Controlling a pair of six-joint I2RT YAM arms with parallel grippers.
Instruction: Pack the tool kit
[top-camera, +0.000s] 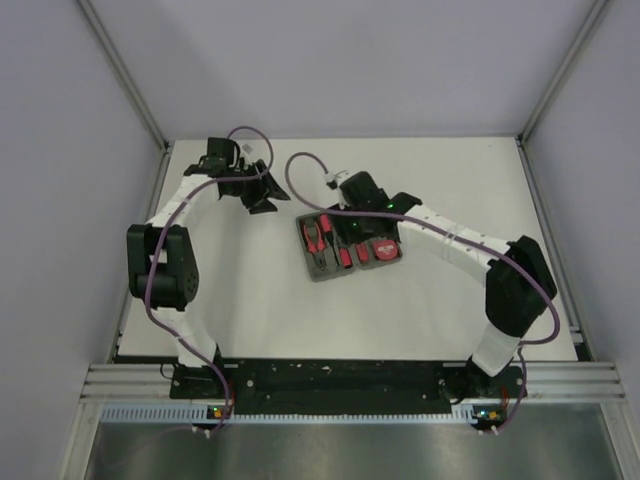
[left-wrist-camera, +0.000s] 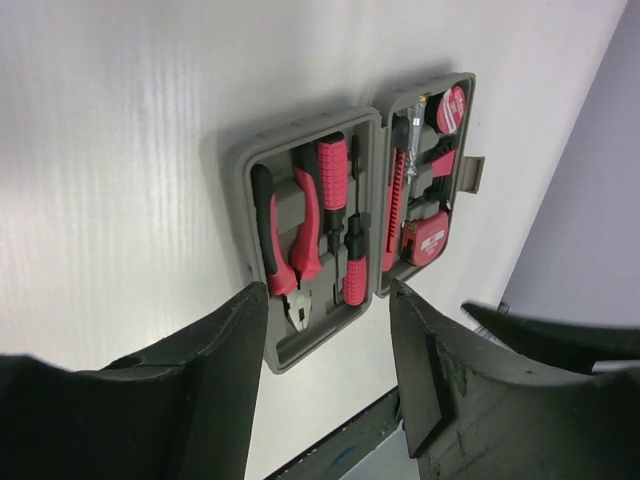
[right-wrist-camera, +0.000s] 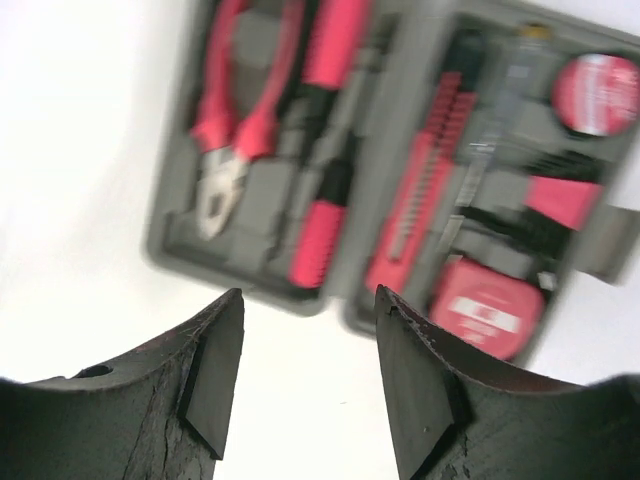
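The grey tool case (top-camera: 322, 271) lies open flat mid-table, both halves up. In the left wrist view the case (left-wrist-camera: 303, 345) holds red-and-black pliers (left-wrist-camera: 285, 230), screwdrivers (left-wrist-camera: 334, 185), a red knife (left-wrist-camera: 393, 215) and a red tape measure (left-wrist-camera: 425, 236) in its slots. My left gripper (top-camera: 262, 192) is open and empty, hovering off the case's far-left corner (left-wrist-camera: 328, 300). My right gripper (top-camera: 350, 212) is open and empty over the case's far edge (right-wrist-camera: 310, 300); its blurred view shows the pliers (right-wrist-camera: 235, 110), the knife (right-wrist-camera: 420, 190) and the tape measure (right-wrist-camera: 490, 310).
A grey latch tab (left-wrist-camera: 472, 175) sticks out from the case's right half. A round red item (right-wrist-camera: 597, 95) sits in that half's corner. Grey walls enclose the white table (top-camera: 250, 320); a black rail (top-camera: 340, 380) runs along the near edge.
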